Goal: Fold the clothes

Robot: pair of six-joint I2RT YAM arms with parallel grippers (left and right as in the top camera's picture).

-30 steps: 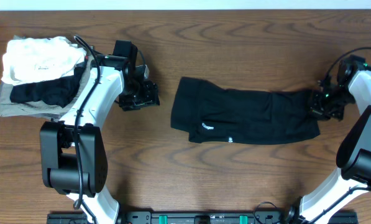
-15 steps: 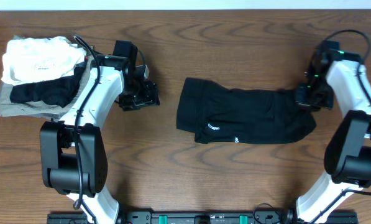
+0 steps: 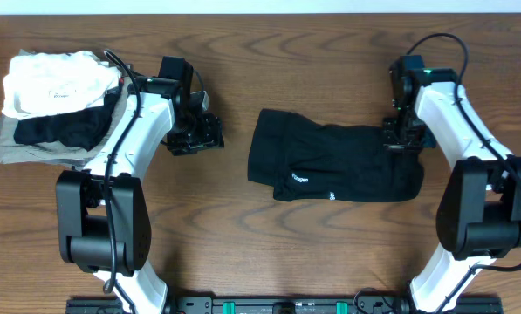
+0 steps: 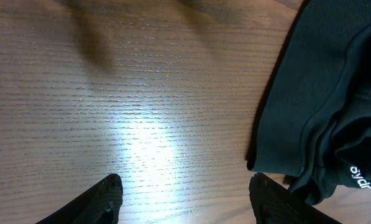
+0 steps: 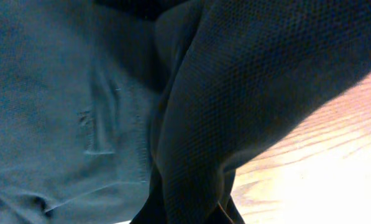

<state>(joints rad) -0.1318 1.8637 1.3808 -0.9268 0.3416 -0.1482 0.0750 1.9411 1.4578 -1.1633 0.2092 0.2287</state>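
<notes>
Black T-shirt (image 3: 334,164) lies central on the desk (image 3: 312,253), its right edge pinched by the clenched right gripper (image 3: 398,139); the left gripper (image 3: 197,137) hangs released nearby. Soft cloth could slip or bunch mid-fold.

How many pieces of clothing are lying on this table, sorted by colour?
White: 1, the white garment, topmost at far left.
Black: 2, the black T-shirt in the middle and a dark garment under the white one.
Grey: 1, the grey garment, lowest.
Total: 4 visible.
</notes>
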